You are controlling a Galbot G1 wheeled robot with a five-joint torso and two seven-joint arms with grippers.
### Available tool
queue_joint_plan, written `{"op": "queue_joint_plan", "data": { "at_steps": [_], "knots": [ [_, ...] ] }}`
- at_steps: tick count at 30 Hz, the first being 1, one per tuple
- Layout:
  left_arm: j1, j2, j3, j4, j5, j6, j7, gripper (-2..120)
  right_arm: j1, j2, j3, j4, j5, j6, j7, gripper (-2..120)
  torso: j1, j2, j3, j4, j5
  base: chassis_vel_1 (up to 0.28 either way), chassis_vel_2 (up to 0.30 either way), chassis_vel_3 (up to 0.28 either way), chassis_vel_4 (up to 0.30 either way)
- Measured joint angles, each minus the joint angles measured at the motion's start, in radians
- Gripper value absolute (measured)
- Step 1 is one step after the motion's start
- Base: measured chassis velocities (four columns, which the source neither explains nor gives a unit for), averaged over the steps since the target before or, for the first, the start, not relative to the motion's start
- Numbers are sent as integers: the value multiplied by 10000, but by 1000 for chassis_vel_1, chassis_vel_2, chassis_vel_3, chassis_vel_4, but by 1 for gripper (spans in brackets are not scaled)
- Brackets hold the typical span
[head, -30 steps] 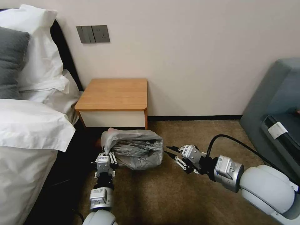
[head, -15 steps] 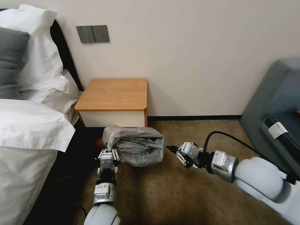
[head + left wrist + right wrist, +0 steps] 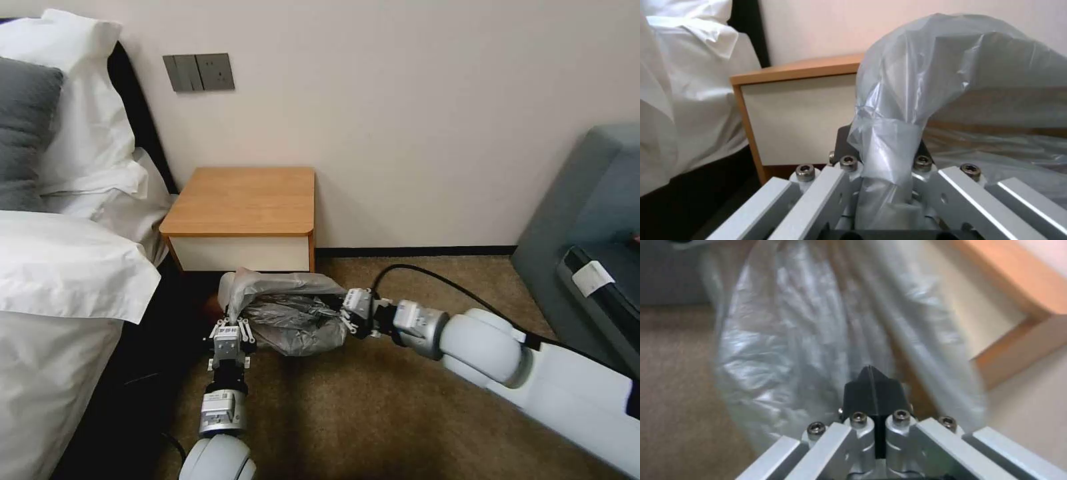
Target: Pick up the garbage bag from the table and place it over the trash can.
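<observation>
Head view: bag (image 3: 293,319) held up in the air by the nightstand's (image 3: 243,200) front edge. Left claw (image 3: 230,319) pinches its rim; right claw (image 3: 347,313) pressed together against it. Risk: thin film tears or slips free if pulled.

Grey crinkly garbage bag (image 3: 293,313) hanging above floor before orange-brown table (image 3: 243,200).
</observation>
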Motion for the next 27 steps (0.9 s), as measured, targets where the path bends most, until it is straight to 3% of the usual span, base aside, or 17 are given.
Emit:
{"op": "queue_joint_plan", "data": {
  "at_steps": [5, 27],
  "knots": [
    [58, -18, 82, -24, -67, 53, -5, 7, 285, 94, -693, 51, 325, -419, 349, 0, 0, 0, 0, -1, 0, 0, 0, 0, 0],
    [511, -78, 537, -351, 58, 52, -6, 7, 1242, 621, -2014, -1048, 330, -968, 606, 0, 0, 0, -1, -1, 1, 0, 0, 0, 0]
  ]
}}
